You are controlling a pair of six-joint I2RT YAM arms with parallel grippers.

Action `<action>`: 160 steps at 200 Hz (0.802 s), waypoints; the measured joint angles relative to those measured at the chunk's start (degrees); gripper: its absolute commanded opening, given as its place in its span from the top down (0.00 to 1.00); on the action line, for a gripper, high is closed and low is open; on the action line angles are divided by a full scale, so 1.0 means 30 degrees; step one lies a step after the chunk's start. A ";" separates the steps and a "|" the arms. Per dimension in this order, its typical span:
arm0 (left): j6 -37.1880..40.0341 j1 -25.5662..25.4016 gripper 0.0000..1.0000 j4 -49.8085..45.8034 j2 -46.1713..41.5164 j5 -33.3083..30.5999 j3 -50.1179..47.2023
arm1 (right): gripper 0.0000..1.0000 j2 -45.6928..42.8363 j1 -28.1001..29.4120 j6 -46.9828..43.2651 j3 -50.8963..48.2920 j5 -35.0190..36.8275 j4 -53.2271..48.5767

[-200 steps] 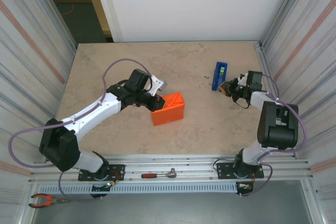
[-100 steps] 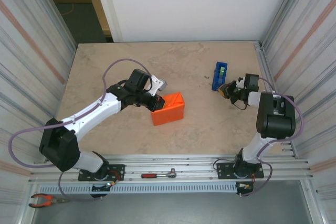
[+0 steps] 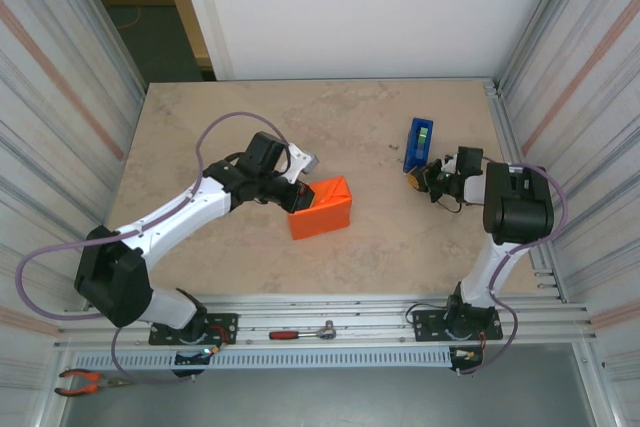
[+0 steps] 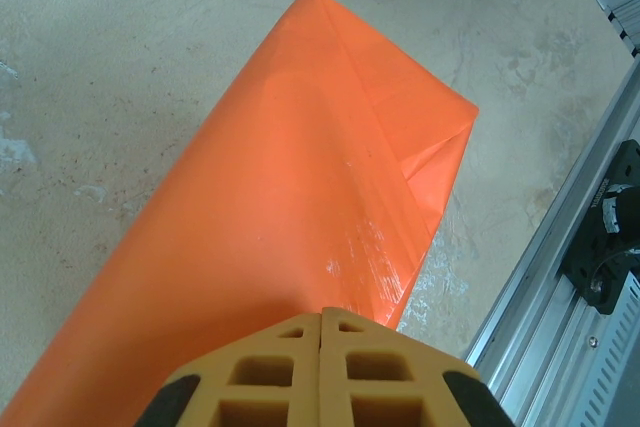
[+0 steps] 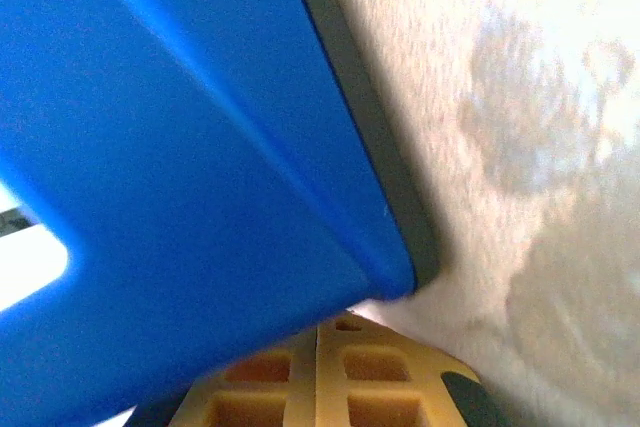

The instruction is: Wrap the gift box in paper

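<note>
The orange paper [image 3: 322, 207] is folded into a boxy parcel in the middle of the table, with a triangular flap at its far end [image 4: 440, 162]. The gift box is hidden under the paper. My left gripper [image 3: 303, 195] is shut, and its tips [image 4: 322, 315] press on the parcel's left top. My right gripper [image 3: 425, 174] is shut with nothing in it. Its tips [image 5: 320, 325] rest against the near corner of the blue tape dispenser [image 5: 180, 167].
The blue tape dispenser [image 3: 418, 144] stands at the right of the table. An aluminium rail [image 3: 330, 307] runs along the near edge, with a ratchet tool [image 3: 300, 332] on it. Ribbed walls [image 3: 60, 107] close both sides.
My right gripper has slid left, closer to the blue tape dispenser, as the right arm folded upright. The left arm and the orange parcel have not moved.
</note>
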 measured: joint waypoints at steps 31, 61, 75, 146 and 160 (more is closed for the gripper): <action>0.0000 0.0000 0.95 0.0044 0.0000 -0.0087 0.0000 | 1.00 -0.2987 0.0495 -0.0889 0.0036 0.0073 -0.2441; 0.0000 -0.0015 0.96 0.0044 0.0000 -0.0124 0.0000 | 1.00 -0.6594 0.2025 -0.1931 0.1188 0.0015 -0.5413; 0.0000 -0.0036 0.96 0.0044 0.0000 -0.0131 0.0000 | 1.00 -0.7876 0.3104 -0.2222 0.1909 0.0007 -0.6477; 0.0000 -0.0036 0.96 0.0044 0.0000 -0.0131 0.0000 | 1.00 -1.0535 0.9675 -0.2164 0.3504 0.0882 -0.9537; 0.0000 -0.0036 0.96 0.0044 0.0000 -0.0131 0.0000 | 1.00 -1.0550 1.0673 -0.1894 0.3541 0.1297 -0.9755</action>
